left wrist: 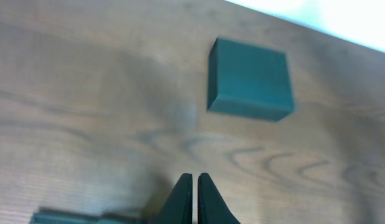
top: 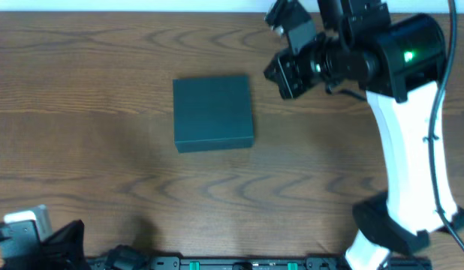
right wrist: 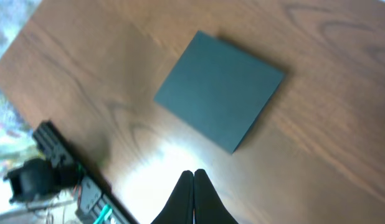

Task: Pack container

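Container (top: 213, 112) lay closed and flat on wooden table (top: 82, 90), just up-left of frame centre. Right arm (top: 412, 142), white and black, ran up right side; green light (top: 407, 55) glowed on it. Right gripper (top: 281, 75) hung upper right, near container, not touching. Left arm (top: 37, 232) partly visible in lower left corner.

Wood-grain table (top: 104, 112), black rail (top: 239, 264) with green clips along near edge
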You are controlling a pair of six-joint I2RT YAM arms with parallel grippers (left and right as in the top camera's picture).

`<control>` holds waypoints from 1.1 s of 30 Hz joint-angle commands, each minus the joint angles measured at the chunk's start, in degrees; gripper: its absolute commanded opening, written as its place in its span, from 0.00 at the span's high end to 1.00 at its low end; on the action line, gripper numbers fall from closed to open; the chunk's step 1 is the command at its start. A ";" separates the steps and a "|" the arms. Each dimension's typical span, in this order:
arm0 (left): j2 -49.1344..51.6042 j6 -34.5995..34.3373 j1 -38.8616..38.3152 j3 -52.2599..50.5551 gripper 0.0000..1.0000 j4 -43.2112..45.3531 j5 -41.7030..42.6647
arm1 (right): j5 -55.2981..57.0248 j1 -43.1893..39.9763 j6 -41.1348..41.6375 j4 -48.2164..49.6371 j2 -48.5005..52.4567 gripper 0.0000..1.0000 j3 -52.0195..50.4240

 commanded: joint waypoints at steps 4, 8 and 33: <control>-7.67 -6.34 -0.11 -14.03 0.94 0.04 -0.87 | 3.87 0.50 -1.66 5.86 -18.56 0.98 -22.25; -9.90 -7.15 -0.11 -21.22 0.94 1.57 1.09 | 4.66 0.50 -2.49 14.16 -35.54 0.98 -42.91; -10.10 -21.68 -0.11 -29.20 0.05 5.64 8.24 | 1.68 0.50 12.55 20.55 -74.73 0.01 -80.94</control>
